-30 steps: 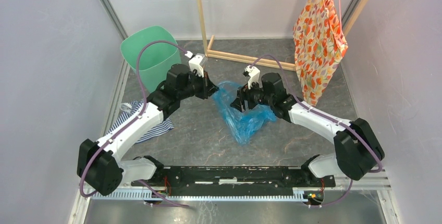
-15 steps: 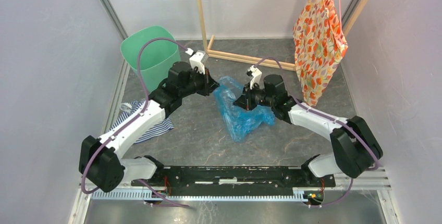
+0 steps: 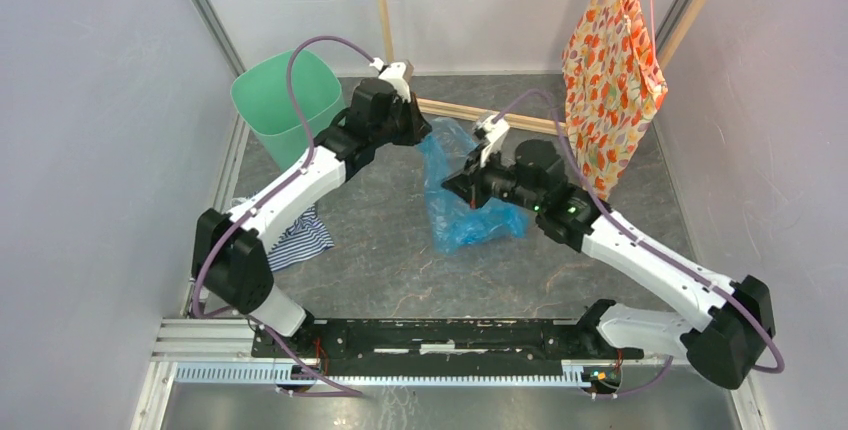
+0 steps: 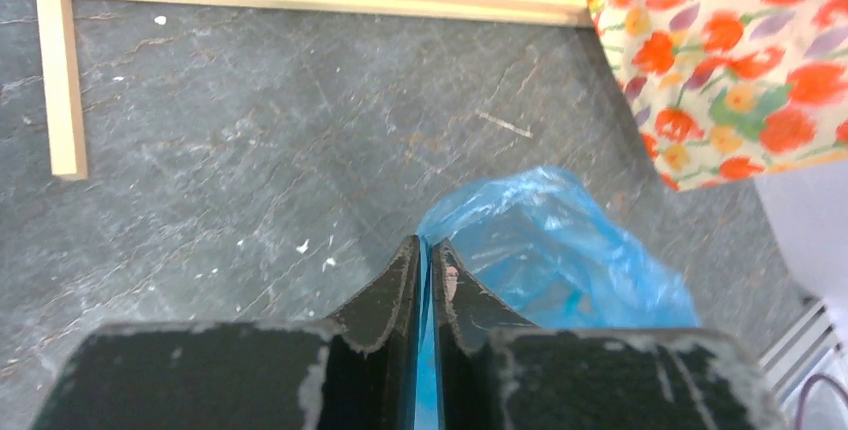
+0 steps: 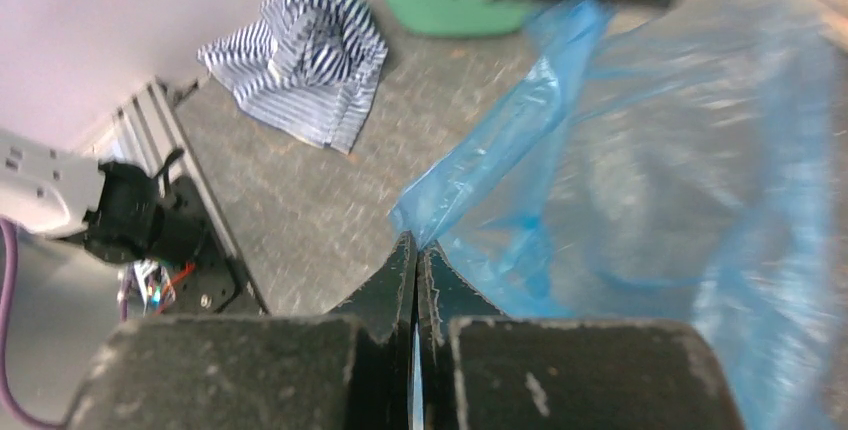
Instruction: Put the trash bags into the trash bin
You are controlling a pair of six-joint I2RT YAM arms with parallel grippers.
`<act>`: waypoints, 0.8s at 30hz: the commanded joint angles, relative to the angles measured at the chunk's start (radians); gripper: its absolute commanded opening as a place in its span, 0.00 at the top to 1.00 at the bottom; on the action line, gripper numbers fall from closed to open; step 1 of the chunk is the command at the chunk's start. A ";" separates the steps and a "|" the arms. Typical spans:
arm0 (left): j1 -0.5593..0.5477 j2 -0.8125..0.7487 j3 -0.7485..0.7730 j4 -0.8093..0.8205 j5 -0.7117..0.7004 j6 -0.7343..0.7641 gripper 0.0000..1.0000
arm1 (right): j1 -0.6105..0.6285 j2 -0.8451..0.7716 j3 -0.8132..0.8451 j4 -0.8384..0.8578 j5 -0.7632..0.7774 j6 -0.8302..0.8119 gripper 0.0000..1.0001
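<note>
- My left fingers (image 4: 395, 295) are pressed almost together, pinching a sliver of the trash bag (image 4: 560, 250). My right fingers (image 5: 393, 285) nip its edge.
- The film is light, limp, crinkly and slippery, so I judge a bunched rim fold grips best.
- It spreads between both grips over the desk (image 3: 380, 250), near the trash bin (image 3: 280, 100), not inside.

Crumpled blue bag (image 3: 457, 212) near green bin (image 3: 262, 110)

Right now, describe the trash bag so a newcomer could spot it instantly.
On the grey table, look at the middle, just on the near side of the wooden frame. The trash bag lies there: crinkly, translucent light-blue plastic, unlike the striped cloth or the hanging orange floral fabric.
</note>
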 commanded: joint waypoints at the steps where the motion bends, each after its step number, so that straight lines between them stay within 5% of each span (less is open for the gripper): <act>1: -0.001 0.062 0.130 -0.068 -0.022 -0.100 0.76 | 0.084 0.085 0.016 -0.149 0.176 -0.034 1.00; 9: 0.015 0.017 0.206 -0.279 -0.012 -0.110 0.34 | 0.114 0.101 -0.047 -0.092 0.235 0.000 1.00; 15: 0.044 -0.155 0.113 -0.401 -0.037 -0.138 0.25 | 0.156 0.098 -0.089 -0.041 0.249 0.032 1.00; 24: 0.046 -0.325 -0.105 -0.432 0.069 -0.239 0.24 | 0.207 0.102 -0.087 -0.017 0.278 0.062 1.00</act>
